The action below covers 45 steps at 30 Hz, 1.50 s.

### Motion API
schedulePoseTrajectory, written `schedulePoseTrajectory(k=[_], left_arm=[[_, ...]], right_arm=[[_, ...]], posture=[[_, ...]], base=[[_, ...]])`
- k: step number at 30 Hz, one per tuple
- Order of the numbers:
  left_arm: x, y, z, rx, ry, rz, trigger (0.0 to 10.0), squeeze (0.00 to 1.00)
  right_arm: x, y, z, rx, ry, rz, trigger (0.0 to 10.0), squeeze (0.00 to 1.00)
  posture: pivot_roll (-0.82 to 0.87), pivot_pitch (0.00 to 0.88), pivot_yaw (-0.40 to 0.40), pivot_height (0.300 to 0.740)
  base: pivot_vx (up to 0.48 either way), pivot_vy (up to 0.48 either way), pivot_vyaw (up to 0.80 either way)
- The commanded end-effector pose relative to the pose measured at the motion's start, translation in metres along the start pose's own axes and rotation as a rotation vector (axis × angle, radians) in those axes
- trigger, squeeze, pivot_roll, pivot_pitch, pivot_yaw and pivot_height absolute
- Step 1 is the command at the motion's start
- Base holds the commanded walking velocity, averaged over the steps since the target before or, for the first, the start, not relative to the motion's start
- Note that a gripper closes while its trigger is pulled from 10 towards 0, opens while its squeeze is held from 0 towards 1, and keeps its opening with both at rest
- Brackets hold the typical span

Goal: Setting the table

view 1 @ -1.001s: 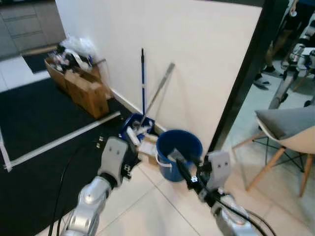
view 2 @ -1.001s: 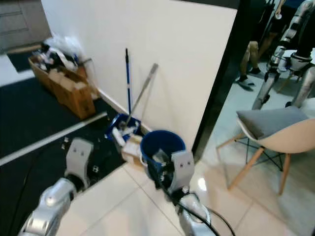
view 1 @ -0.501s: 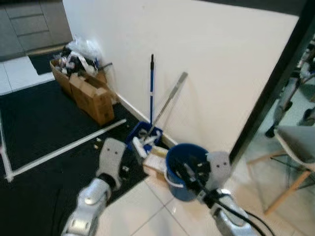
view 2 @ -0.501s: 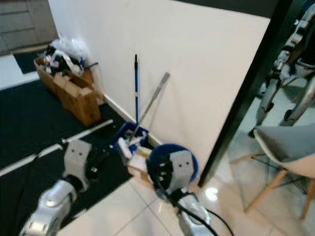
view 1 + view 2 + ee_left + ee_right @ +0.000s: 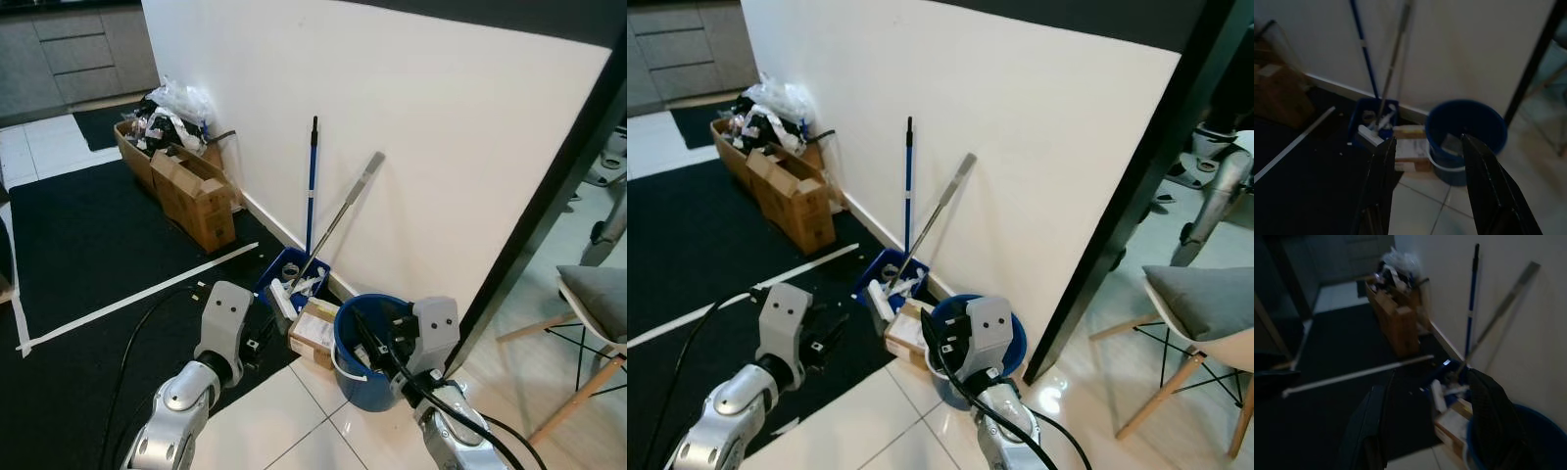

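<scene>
The robot is standing before a white wall [image 5: 411, 127], and nothing belonging to a table setting is appearing in any view, so the task's items cannot be located from here; judged from this, the robot is travelling, not handling anything. The left gripper [image 5: 1425, 161] is hanging low over the dark mat [image 5: 78, 255] with its two fingers apart and nothing between them. The right gripper [image 5: 1435, 426] is likewise carrying nothing, its fingers spread wide, hanging in front of the blue bucket [image 5: 367, 357]. Cleaning gear is resting against the wall for support: a blue-handled mop [image 5: 311, 186] and a grey pole [image 5: 343, 215] are leaning with their lower ends in a small blue tray [image 5: 284, 274], with a small carton [image 5: 315, 331] touching the bucket. Open cardboard boxes [image 5: 186, 191] are sitting along the wall base. Compared with the earlier pictures, the whole scene is shifting in frame, the chair [image 5: 593, 304] now sitting at the right edge; this indicates camera movement, not object movement.
</scene>
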State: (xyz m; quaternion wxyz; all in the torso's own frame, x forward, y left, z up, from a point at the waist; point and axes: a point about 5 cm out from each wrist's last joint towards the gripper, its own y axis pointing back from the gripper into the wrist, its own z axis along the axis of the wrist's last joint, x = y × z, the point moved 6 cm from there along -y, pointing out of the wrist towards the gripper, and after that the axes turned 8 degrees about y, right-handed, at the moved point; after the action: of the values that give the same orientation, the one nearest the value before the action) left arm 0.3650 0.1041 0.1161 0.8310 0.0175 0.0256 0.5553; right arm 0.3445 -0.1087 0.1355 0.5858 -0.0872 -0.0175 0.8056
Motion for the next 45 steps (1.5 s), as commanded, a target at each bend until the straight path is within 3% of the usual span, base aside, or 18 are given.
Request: schedulePoseTrajectory(k=[1, 6, 9, 12, 15, 19, 31, 45], left_arm=[[-0.003, 0.003, -0.015, 0.056, -0.010, -0.014, 10.0, 0.00], [-0.003, 0.007, -0.043, 0.156, -0.029, 0.003, 10.0, 0.00], [-0.009, 0.010, -0.066, 0.212, -0.059, -0.016, 10.0, 0.00], [-0.003, 0.014, -0.076, 0.227, -0.033, 0.006, 10.0, 0.00], [0.000, 0.019, -0.084, 0.241, -0.010, 0.015, 10.0, 0.00], [0.012, 0.041, -0.112, 0.319, -0.013, 0.070, 10.0, 0.00], [0.028, 0.047, -0.120, 0.331, 0.043, 0.186, 10.0, 0.00], [0.024, 0.045, -0.123, 0.349, 0.026, 0.138, 10.0, 0.00]], right_arm=[[-0.003, 0.006, -0.016, 0.050, 0.014, -0.014, 10.0, 0.00], [-0.020, 0.021, -0.059, 0.193, 0.007, -0.081, 10.0, 0.00], [-0.038, 0.046, -0.113, 0.406, 0.071, -0.162, 10.0, 0.00], [-0.039, 0.059, -0.126, 0.449, 0.050, -0.177, 10.0, 0.00], [-0.037, 0.065, -0.129, 0.457, 0.033, -0.176, 10.0, 0.00], [-0.028, 0.076, -0.139, 0.476, -0.001, -0.165, 10.0, 0.00], [-0.010, 0.067, -0.135, 0.413, -0.036, -0.058, 10.0, 0.00], [-0.001, 0.065, -0.134, 0.389, -0.062, -0.001, 10.0, 0.00]], posture=[[0.00, 0.073, 0.072, 0.740], [0.00, 0.071, 0.074, 0.740], [0.00, 0.068, 0.076, 0.740], [-0.01, 0.071, 0.079, 0.740], [-0.01, 0.072, 0.081, 0.740], [-0.03, 0.074, 0.077, 0.740], [-0.01, 0.076, 0.059, 0.740], [-0.01, 0.075, 0.066, 0.740]], base=[[0.000, 0.000, 0.00], [0.000, 0.000, 0.00], [0.000, 0.000, 0.00], [0.000, 0.000, 0.00], [0.000, 0.000, 0.00], [0.000, 0.000, 0.00], [0.000, 0.000, 0.24], [0.000, 0.000, 0.78]])
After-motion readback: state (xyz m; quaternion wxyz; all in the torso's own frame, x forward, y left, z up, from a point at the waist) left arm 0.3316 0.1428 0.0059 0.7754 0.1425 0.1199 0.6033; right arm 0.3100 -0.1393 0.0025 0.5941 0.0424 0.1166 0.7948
